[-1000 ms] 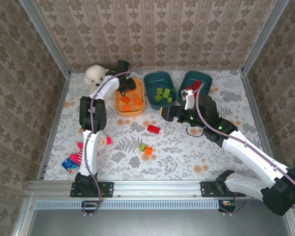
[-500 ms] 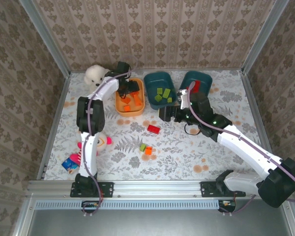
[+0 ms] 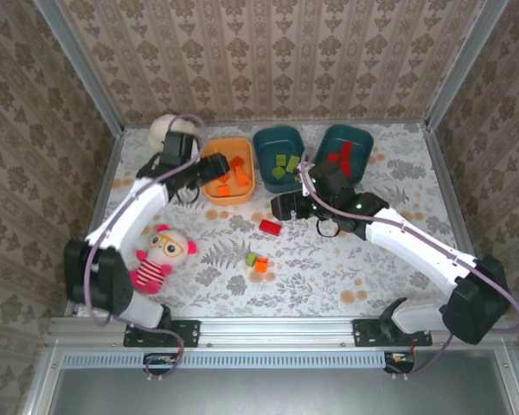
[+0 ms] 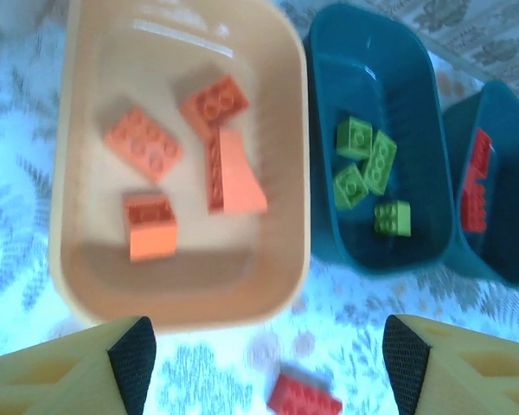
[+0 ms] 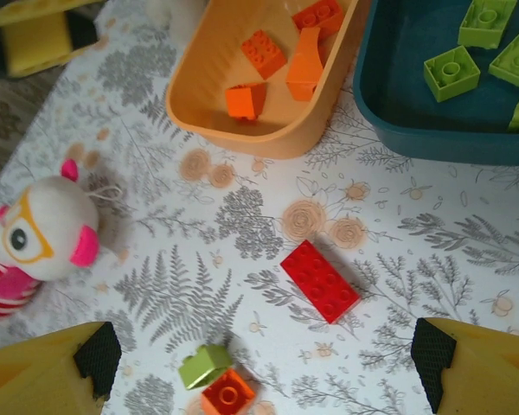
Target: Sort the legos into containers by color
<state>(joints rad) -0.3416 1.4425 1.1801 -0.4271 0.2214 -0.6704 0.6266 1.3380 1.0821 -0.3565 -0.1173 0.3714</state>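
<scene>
Loose on the table lie a red lego (image 3: 270, 226) (image 5: 320, 281) (image 4: 304, 398), a light green lego (image 3: 251, 258) (image 5: 204, 365) and an orange lego (image 3: 261, 265) (image 5: 228, 396) touching it. The orange container (image 3: 209, 185) (image 4: 65, 259) (image 5: 242, 138) holds several orange legos (image 4: 143, 143). Green legos (image 4: 368, 164) sit in the middle teal container (image 3: 261, 149) (image 4: 329, 242) (image 5: 389, 130), and red ones (image 3: 342, 156) in the right teal container (image 3: 363, 138) (image 4: 493, 268). My left gripper (image 3: 190, 183) (image 4: 268, 372) hangs open and empty by the orange container's near left corner. My right gripper (image 3: 281, 206) (image 5: 264, 363) is open above the red lego.
A white plush dog (image 3: 166, 130) sits at the back left beside the orange container. A pink-and-yellow plush toy (image 3: 160, 255) (image 5: 35, 238) lies at the front left under the left arm. Metal rails and walls bound the table.
The left gripper opened and drew back from over the orange container toward its near left side, its elbow swinging left. The right gripper moved down a little toward the red lego.
</scene>
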